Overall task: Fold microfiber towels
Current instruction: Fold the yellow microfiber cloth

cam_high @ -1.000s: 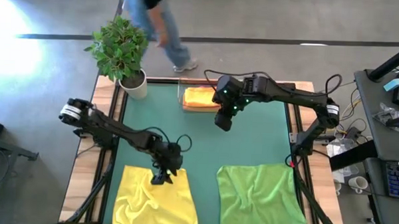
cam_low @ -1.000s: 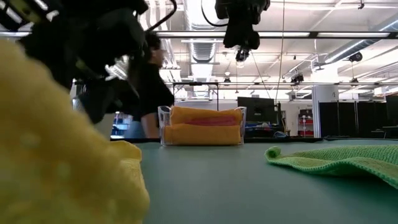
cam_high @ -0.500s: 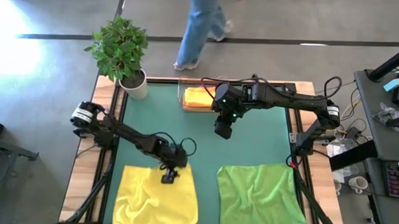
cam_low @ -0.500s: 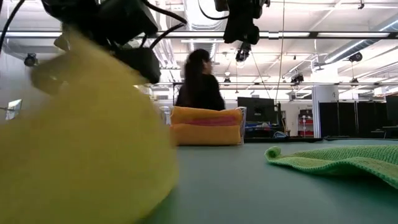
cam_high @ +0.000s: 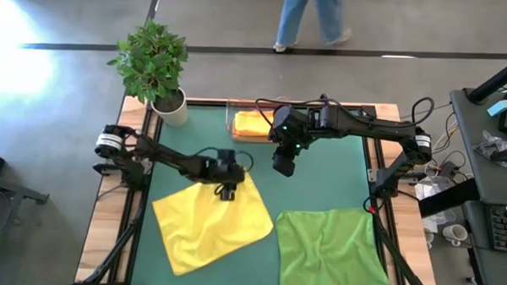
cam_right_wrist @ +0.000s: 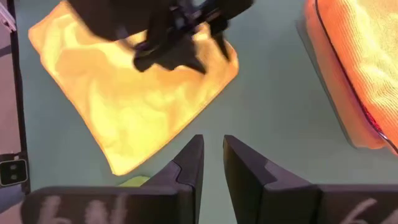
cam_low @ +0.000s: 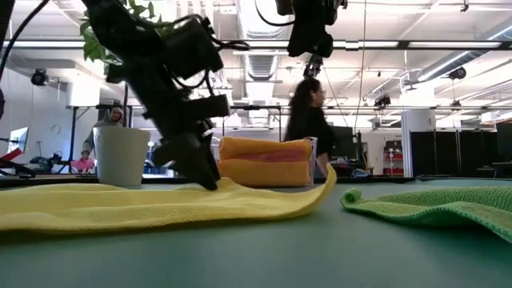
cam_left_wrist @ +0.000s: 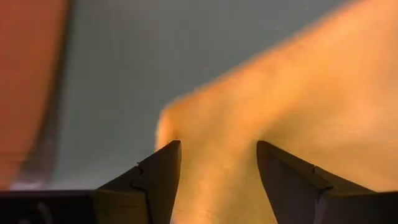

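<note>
A yellow towel lies spread flat on the green mat, one corner pointing to the far edge. My left gripper stands open at that far corner, fingers pointing down. A green towel lies flat at the near right, one corner rolled up. Folded orange towels, with a pink one between them, lie in a clear tray at the far edge. My right gripper hangs shut and empty high above the mat's middle. My left gripper comes down from above on the yellow towel's far corner. The cloth lies flat between its two spread fingers. The fingertips reach the cloth's surface in the low view. They have none of it pinched.
A potted plant stands at the far left corner of the table. A person walks past behind the far edge. Bare mat shows between the two towels and the tray.
My left gripper has gone toward the far edge and a little right, drawing the yellow towel with it. The towel, bunched and lifted near the near edge, now lies spread flat and turned corner-first. My right gripper has moved slightly toward the near edge.
</note>
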You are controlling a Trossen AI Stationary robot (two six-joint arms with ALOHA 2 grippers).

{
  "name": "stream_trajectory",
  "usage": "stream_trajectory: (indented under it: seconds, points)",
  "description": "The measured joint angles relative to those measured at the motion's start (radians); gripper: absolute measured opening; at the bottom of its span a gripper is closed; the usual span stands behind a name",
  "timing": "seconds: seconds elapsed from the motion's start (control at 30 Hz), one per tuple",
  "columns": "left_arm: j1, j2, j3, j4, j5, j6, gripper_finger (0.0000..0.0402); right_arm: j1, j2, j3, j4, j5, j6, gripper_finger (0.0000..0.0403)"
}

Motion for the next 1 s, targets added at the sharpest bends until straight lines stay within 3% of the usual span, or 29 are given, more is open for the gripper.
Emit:
stream_trajectory:
  seconds: [0.17, 0.37, 0.67, 0.83, 1.0]
  points:
    - [0.086, -0.021, 0.009, -0.011, 0.001, -0.008, 0.0196, 0.0, 0.0, 0.0, 0.0, 0.0, 0.0, 0.0052]
    - [0.054, -0.156, 0.052, -0.139, 0.01, -0.043, 0.0196, 0.0, 0.0, 0.0, -0.004, 0.0, 0.0, 0.0052]
    - [-0.144, -0.352, 0.059, -0.229, 0.013, -0.2, 0.0196, 0.024, -0.001, -0.02, -0.024, -0.011, -0.017, 0.0052]
    - [-0.277, -0.378, 0.059, -0.33, 0.012, -0.316, 0.0196, 0.062, -0.001, -0.067, -0.073, -0.018, -0.005, 0.0055]
    - [-0.424, -0.366, 0.058, -0.403, 0.022, -0.434, 0.0196, 0.141, -0.001, -0.116, -0.098, -0.018, 0.037, 0.0085]
